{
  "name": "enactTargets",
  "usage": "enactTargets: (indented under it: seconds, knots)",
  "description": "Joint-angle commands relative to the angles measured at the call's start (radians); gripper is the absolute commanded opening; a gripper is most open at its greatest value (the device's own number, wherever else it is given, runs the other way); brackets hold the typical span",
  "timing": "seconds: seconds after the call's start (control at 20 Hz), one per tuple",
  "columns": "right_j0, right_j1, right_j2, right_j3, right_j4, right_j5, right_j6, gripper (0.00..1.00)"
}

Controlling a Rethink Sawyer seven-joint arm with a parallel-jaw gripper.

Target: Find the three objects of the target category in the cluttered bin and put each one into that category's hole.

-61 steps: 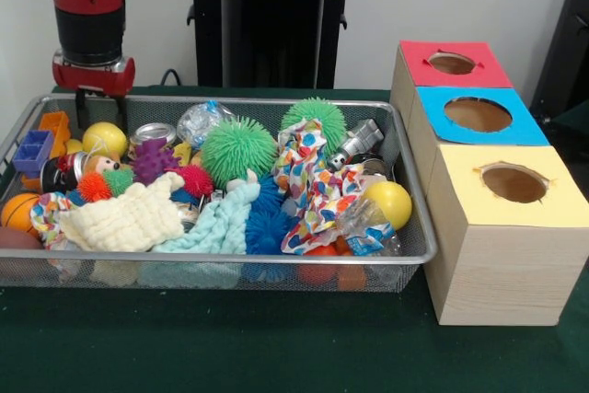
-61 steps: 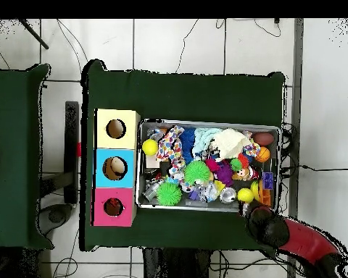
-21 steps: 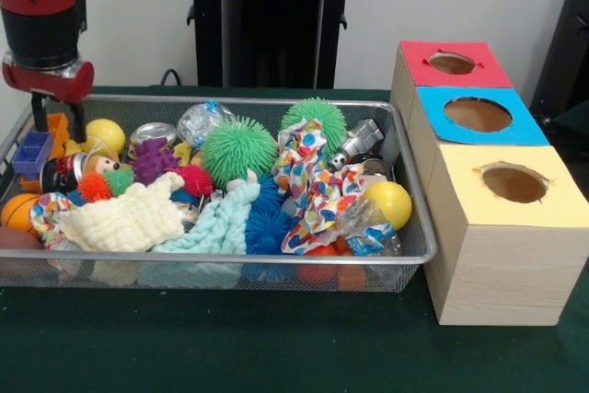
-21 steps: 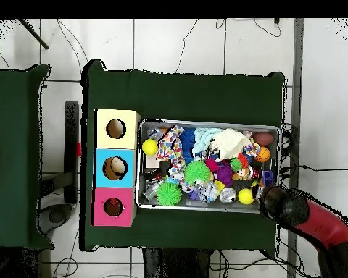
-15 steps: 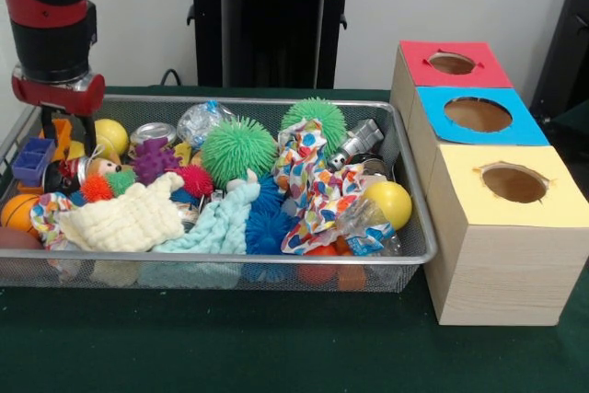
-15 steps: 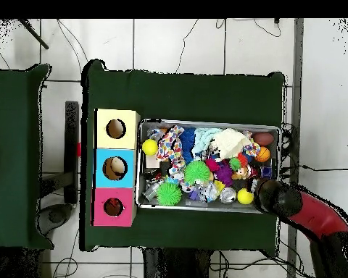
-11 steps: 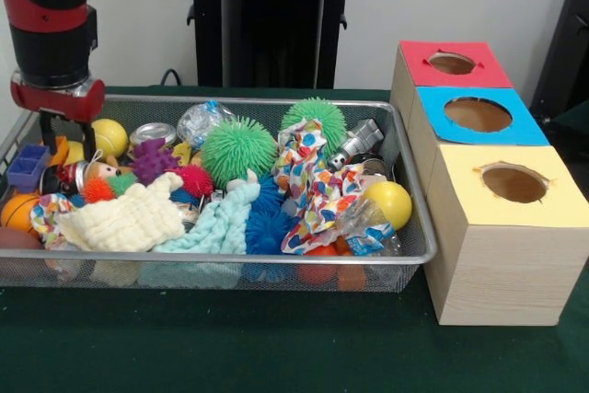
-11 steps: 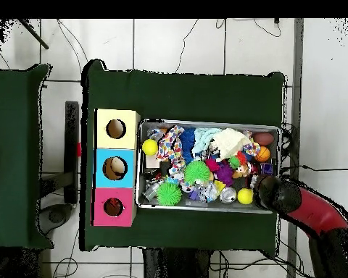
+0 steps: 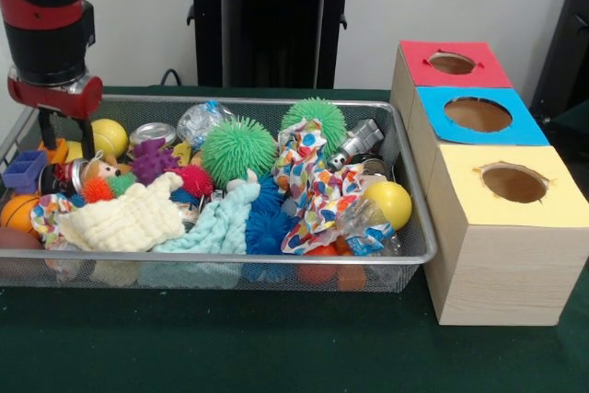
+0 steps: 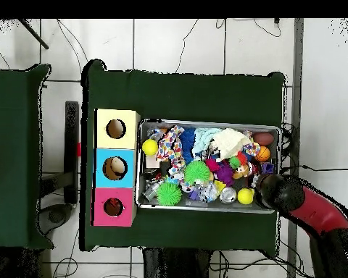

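A wire mesh bin holds a heap of toys: spiky balls, cloths, cans, balls and blocks. My gripper hangs over the bin's left end, open. Its fingers stand on either side of an orange block. A blue block lies just left of it and a yellow ball just right. In the overhead view the red arm covers the gripper at the bin's lower right corner. The three boxes with holes are red, blue and yellow.
A big green spiky ball, a patterned cloth and a second yellow ball fill the bin's middle and right. The boxes stand tight against the bin's right side. A black stand rises behind the bin.
My gripper moved from the bin's back rim to its left end and now stands around the orange block. The blue block slid left and nearer the camera.
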Motion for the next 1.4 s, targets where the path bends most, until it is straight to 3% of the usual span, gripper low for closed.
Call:
enactTargets:
  seconds: [0.05, 0.4, 0.75, 1.0, 1.4]
  knots:
    - [0.063, -0.084, -0.012, -0.024, 0.075, 0.187, 0.162, 1.00]
    - [0.084, -0.099, -0.033, -0.007, 0.094, 0.202, 0.165, 1.00]
    - [0.075, -0.058, -0.031, -0.013, 0.103, 0.146, 0.145, 1.00]
    - [0.091, 0.039, -0.038, -0.095, 0.084, 0.082, 0.152, 1.00]
    - [0.130, 0.125, -0.023, -0.116, 0.161, -0.031, 0.265, 1.00]
